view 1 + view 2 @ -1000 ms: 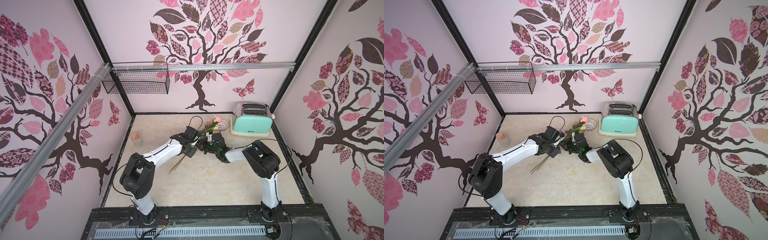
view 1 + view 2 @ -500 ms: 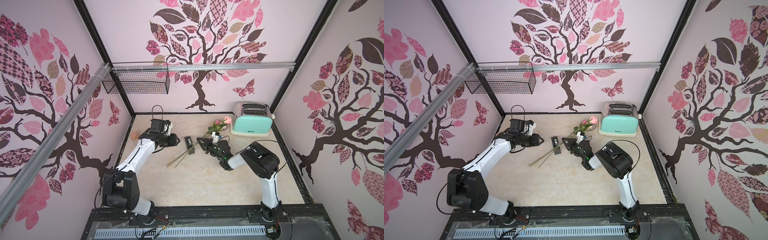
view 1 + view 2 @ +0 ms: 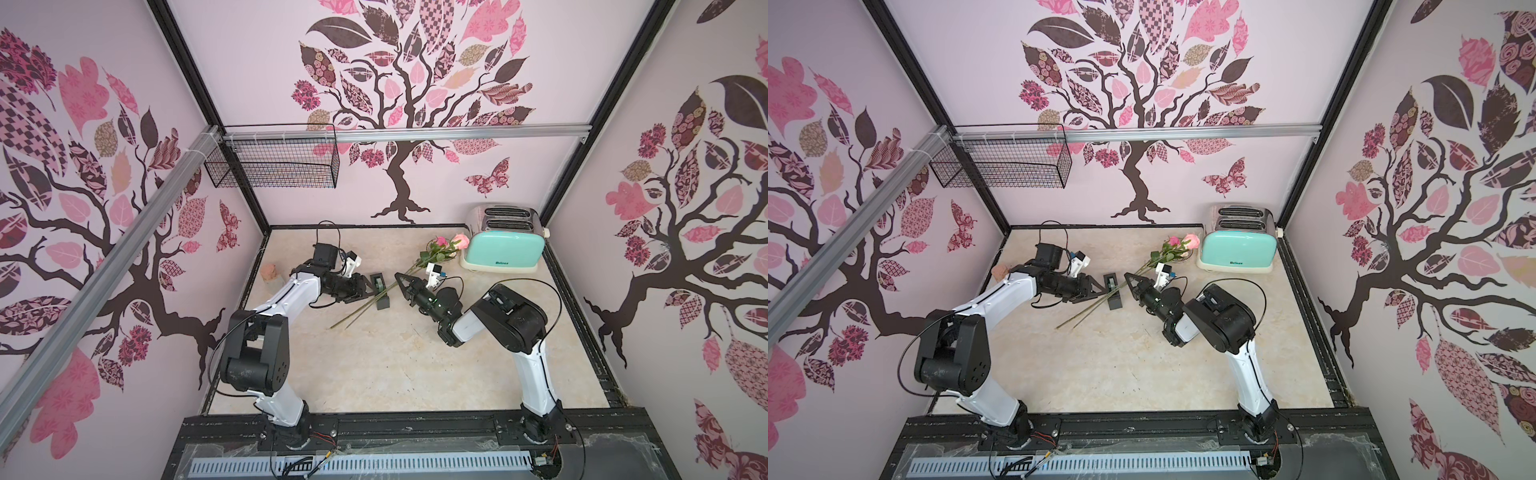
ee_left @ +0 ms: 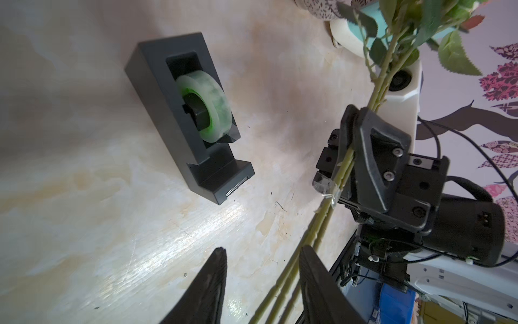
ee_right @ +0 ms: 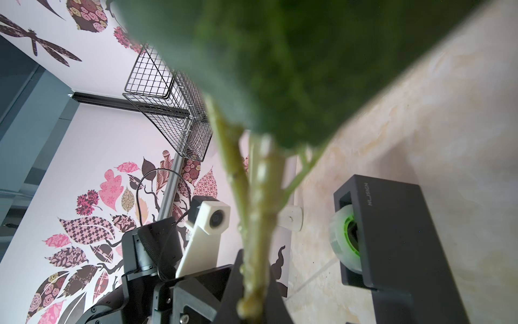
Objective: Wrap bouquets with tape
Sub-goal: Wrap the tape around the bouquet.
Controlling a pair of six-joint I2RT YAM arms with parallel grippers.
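Left of centre in a top view, the left pincer stands part-open beside the tape on the table, probably to draw a strip. Right of it, the right pincer clamps the bouquet by the stems, bunching them for wrapping.

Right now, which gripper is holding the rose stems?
The right gripper, jaws clamped on the rose stems below the leaves. The left gripper stands open near the tape dispenser, gripping nothing.
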